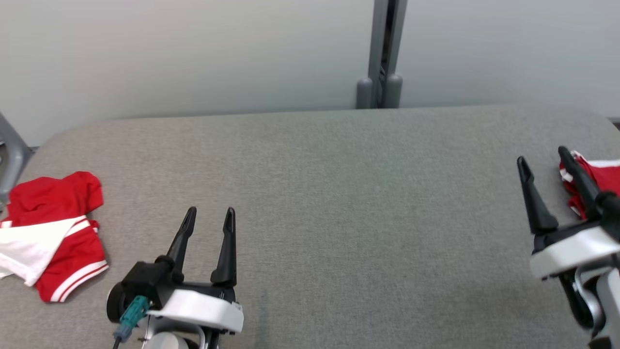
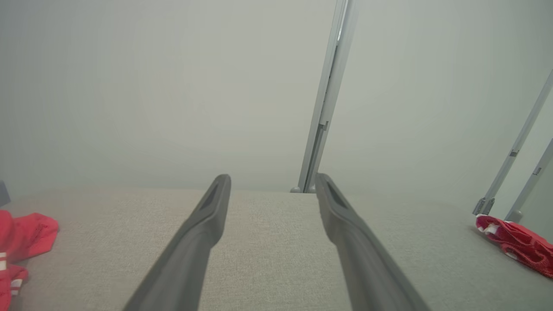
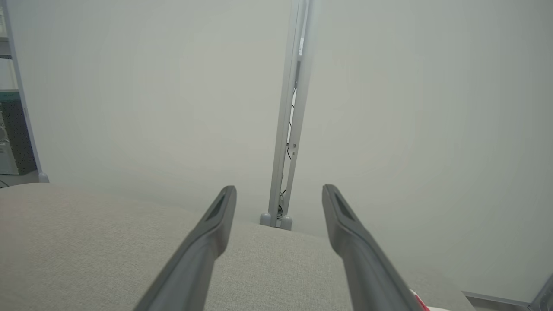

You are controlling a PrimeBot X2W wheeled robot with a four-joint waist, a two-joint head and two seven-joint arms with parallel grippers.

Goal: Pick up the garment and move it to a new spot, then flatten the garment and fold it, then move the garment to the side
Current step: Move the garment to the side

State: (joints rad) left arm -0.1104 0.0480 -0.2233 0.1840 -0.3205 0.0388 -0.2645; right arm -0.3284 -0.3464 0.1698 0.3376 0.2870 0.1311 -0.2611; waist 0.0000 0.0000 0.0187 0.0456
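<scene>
A grey counter (image 1: 339, 194) spans the frame, a crumpled red-and-white garment (image 1: 53, 232) at its lower left, a second red garment (image 1: 598, 182) at the right edge, and the left end effector (image 1: 210, 213) and right end effector (image 1: 542, 156) both spread open, gripping nothing.

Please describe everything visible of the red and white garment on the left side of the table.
The garment is soft red cloth with a white panel lying across its middle and white stripes along its lower hems. It lies crumpled in a loose, low heap on the grey fabric-covered table, near its left edge; the white part runs out of the head view. Only the table touches it; the open left gripper stands apart, to its right.
</scene>
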